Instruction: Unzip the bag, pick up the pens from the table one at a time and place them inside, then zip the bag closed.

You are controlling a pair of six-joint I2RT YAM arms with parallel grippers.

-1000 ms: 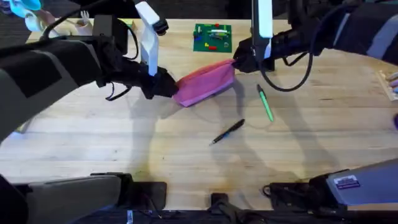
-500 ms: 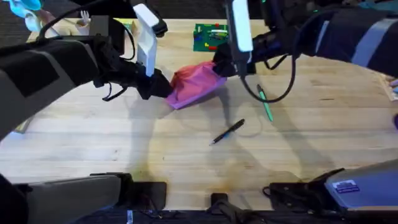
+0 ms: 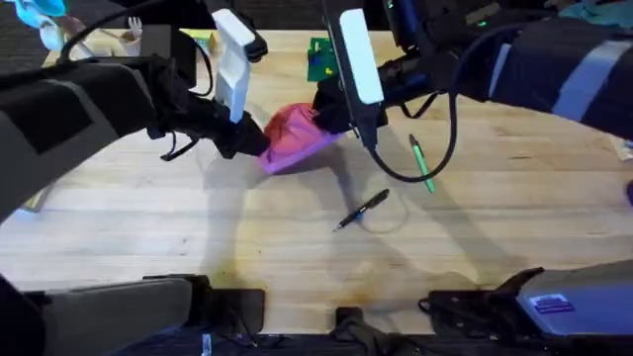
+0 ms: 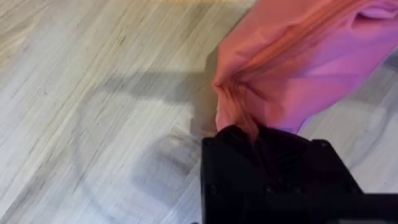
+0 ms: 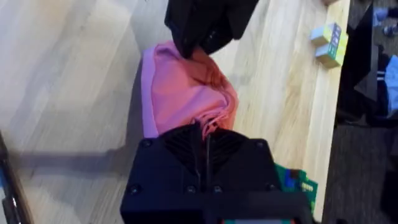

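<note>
The pink bag (image 3: 293, 136) is held bunched up above the table (image 3: 297, 247) between both grippers. My left gripper (image 3: 259, 140) is shut on the bag's left end, whose pinched fabric (image 4: 249, 124) runs into the black fingers. My right gripper (image 3: 321, 111) is shut on the bag's right end at the zipper line, and the crumpled pink fabric (image 5: 186, 93) fills the space between the two grippers. The light green pen (image 3: 422, 163) lies to the right of the bag. The black pen (image 3: 362, 209) lies nearer the front, at an angle.
A green board with small parts (image 3: 318, 59) sits behind the bag at the table's back edge, partly hidden by my right arm. Small coloured blocks (image 5: 328, 45) lie near the table's edge. Bare wood stretches across the front half.
My right gripper has moved left toward my left gripper, holding the bag's end. The bag has gone from stretched long to bunched short. The pens have not moved.
</note>
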